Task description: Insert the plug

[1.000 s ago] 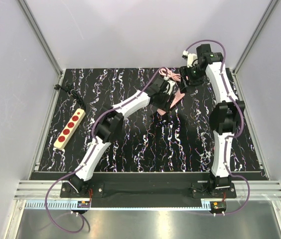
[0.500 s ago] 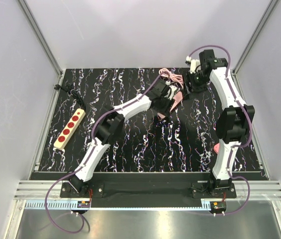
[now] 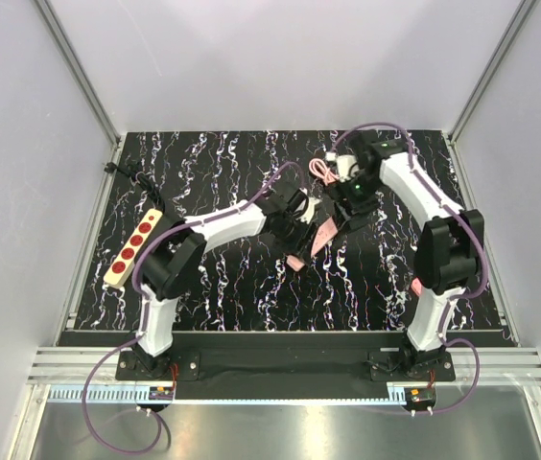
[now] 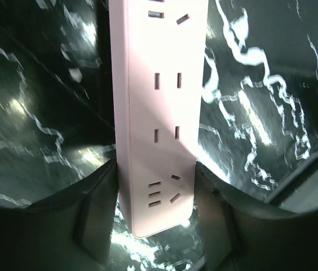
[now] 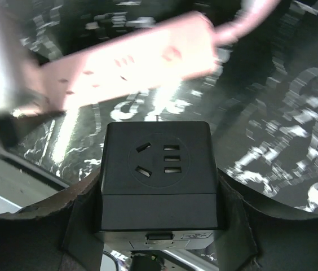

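My left gripper (image 3: pixel 305 238) is shut on the long pink power strip (image 3: pixel 314 241) near its end; in the left wrist view the strip (image 4: pixel 159 113) runs up between the fingers (image 4: pixel 97 217), sockets up. My right gripper (image 3: pixel 349 203) is shut on a black cube with a socket face (image 5: pixel 158 161), seemingly the plug, held just above and beside the pink strip (image 5: pixel 131 62). A small pink-orange block lies on the table by the right arm's lower link, apart from both grippers.
A beige strip with red sockets (image 3: pixel 134 247) and its black cord lie at the table's left edge. The pink coiled cord (image 3: pixel 322 171) lies behind the grippers. Grey walls with metal rails bound the table (image 3: pixel 251 307).
Both grippers have moved nearer and leftward. The pink strip came with the left gripper toward the table's middle. The right gripper stayed beside the strip.
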Tool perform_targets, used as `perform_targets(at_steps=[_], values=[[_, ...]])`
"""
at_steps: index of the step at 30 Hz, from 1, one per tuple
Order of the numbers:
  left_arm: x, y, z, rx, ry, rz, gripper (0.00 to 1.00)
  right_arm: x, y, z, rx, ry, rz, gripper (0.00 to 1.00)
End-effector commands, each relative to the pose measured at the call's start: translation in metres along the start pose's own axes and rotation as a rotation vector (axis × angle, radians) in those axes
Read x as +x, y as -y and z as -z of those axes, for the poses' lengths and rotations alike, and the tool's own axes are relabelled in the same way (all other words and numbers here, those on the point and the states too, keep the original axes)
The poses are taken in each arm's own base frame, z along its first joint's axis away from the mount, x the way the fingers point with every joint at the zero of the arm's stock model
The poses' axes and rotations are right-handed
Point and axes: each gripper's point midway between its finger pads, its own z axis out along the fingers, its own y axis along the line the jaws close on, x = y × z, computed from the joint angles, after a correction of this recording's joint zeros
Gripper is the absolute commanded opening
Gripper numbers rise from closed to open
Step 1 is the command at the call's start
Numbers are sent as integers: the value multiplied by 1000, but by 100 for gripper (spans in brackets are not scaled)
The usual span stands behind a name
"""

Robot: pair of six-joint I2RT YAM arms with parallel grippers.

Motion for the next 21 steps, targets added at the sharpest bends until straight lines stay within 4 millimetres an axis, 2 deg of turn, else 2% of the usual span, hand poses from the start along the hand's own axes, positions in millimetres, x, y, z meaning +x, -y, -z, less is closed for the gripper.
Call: perform_targets(at_steps=[1,3,6,9,10,12,13,14,15,16,19,20,21], values=[[-18,19,36,40,104,15,66,-8,-16,1,-3,-1,95,0],[-24,16,53,25,133,52,80,-14,-19,2,-9,-6,104,0],[-32,-2,81,2,180,127,86,-17,-24,-6,-20,-30,121,0],[-39,-31,111,-37,242,211,88,-10,-29,-13,-28,-59,159,0],[-46,-50,125,-59,280,275,88,-10,-35,-15,-30,-63,185,0],[-55,-68,151,-70,344,343,89,-8,-36,-19,-19,-79,220,0],[-62,-90,169,-75,391,418,90,-8,-40,-20,-18,-77,243,0],[-65,-100,181,-77,421,453,90,-5,-40,-22,-20,-85,264,0],[-71,-123,200,-91,471,508,91,-8,-38,-23,-8,-72,283,0],[-75,-134,209,-101,499,541,91,-4,-37,-28,-3,-84,296,0],[-74,-166,220,-113,530,648,91,-3,-32,-36,19,-95,322,0],[-73,-170,216,-100,526,653,92,2,-31,-41,20,-108,328,0],[-64,-173,206,-85,501,669,92,3,-28,-44,36,-109,334,0]])
